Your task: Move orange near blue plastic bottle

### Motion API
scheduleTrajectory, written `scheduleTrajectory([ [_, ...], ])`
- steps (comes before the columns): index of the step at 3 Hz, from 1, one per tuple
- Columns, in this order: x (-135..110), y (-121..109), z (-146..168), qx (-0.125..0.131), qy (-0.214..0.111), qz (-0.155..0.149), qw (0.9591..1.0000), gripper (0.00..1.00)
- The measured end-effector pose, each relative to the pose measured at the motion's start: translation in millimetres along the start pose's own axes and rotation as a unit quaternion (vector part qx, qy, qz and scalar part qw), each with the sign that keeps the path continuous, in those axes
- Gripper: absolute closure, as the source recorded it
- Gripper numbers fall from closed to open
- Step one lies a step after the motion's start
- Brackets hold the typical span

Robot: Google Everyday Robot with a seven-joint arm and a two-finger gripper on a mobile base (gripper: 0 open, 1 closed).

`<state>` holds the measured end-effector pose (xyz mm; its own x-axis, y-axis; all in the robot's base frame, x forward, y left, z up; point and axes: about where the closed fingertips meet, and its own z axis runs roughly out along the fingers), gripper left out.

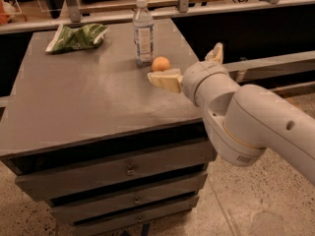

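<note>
**A:** ok so the orange [160,64] is sitting on the grey cabinet [88,107] top, just right of the blue plastic bottle [143,31], down by its base.

**B:** yep, and the gripper [183,63] has let go of it. Its fingers [165,79] are spread wide, one lying just in front of the orange, the other up past the cabinet's right edge. The green snack bag [76,37] is well apart, back left.

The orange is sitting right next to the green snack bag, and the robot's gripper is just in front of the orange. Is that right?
Not quite. The orange sits right next to the blue plastic bottle, not the green snack bag, which lies far off at the table's back left corner. The camera view shows this. The gripper is indeed just in front of the orange.
</note>
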<state>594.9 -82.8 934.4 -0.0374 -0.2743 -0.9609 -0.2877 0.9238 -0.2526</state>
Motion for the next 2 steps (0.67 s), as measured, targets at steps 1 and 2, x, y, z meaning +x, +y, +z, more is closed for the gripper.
scheduleTrajectory([
  [1,2.6,-17.0,-21.6,0.030,0.012,-0.005,0.9995,0.00],
  [2,5.5,-36.8,-33.8,0.063,0.022,-0.018,0.9976,0.00],
])
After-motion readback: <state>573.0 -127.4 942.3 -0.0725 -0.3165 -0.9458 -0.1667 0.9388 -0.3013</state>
